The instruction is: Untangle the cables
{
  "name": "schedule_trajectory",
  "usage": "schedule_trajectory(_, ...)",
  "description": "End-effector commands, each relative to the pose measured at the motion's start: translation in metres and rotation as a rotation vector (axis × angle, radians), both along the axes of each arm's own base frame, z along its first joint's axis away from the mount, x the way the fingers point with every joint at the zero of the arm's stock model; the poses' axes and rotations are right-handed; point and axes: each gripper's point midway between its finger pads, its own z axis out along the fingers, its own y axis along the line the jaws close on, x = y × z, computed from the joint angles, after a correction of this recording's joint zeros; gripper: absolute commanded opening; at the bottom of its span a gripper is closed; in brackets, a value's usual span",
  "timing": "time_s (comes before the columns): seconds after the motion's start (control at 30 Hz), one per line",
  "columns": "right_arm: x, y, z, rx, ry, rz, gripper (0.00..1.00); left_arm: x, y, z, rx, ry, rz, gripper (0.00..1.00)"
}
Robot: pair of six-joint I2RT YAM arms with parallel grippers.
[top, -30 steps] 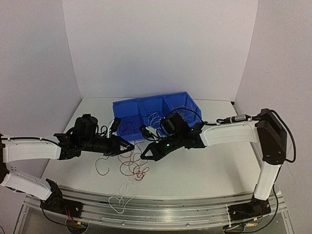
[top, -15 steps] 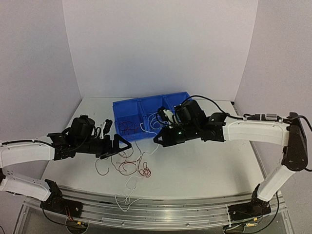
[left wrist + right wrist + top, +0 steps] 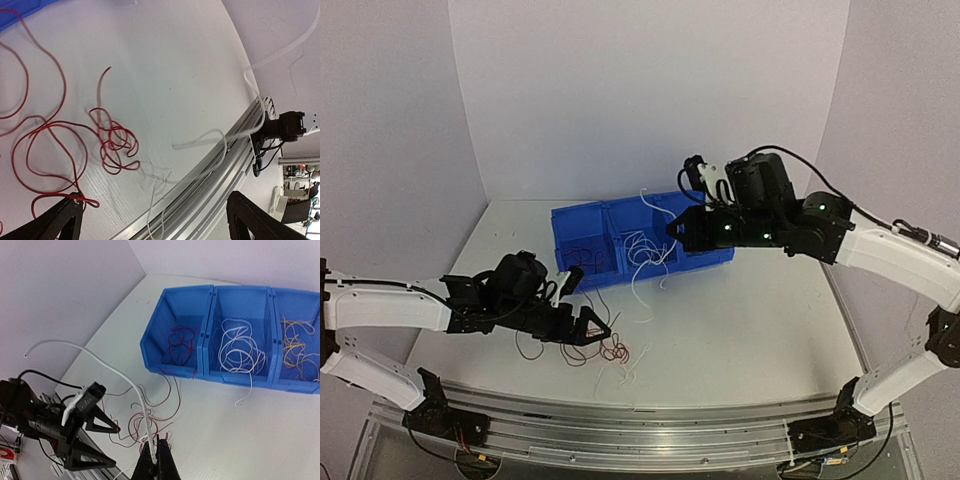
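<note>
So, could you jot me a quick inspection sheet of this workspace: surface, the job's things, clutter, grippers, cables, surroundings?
Surface: white table; a blue bin with three compartments stands at its back.
Job's things: red cables tangled on the table; white cables trailing to the near edge; in the bin a red bunch, white bunch and yellow bunch, one per compartment.
Clutter: nothing seen.
Grippers: left gripper open, low over the red cables; right gripper shut on a white cable, high above the table.
Cables: black robot cables along the right arm.
Surroundings: plain walls; metal rail at the near edge.
</note>
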Motion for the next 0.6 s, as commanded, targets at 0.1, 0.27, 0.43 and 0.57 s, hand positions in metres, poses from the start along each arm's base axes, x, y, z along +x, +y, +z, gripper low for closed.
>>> schedule_trajectory(0.1,0.004,-0.039,0.102,0.064,-0.248,-0.091,0.0,0.024,-0.022,0.025,0.055,-0.165,0.003,1.0)
schedule_trajectory(0.27,0.01,-0.061,0.15,0.049,-0.401,-0.167,0.0,0.047,-0.005,-0.01,0.245,-0.102,0.172,0.99)
schedule_trajectory(0.43,0.03,-0.068,0.202,-0.017,-0.569,-0.254,0.0,0.049,-0.011,-0.03,0.266,-0.052,0.183,0.99)
schedule_trajectory(0.57,0.04,-0.063,0.243,-0.021,-0.673,-0.278,0.0,0.049,-0.017,-0.047,0.277,-0.015,0.189,0.97)
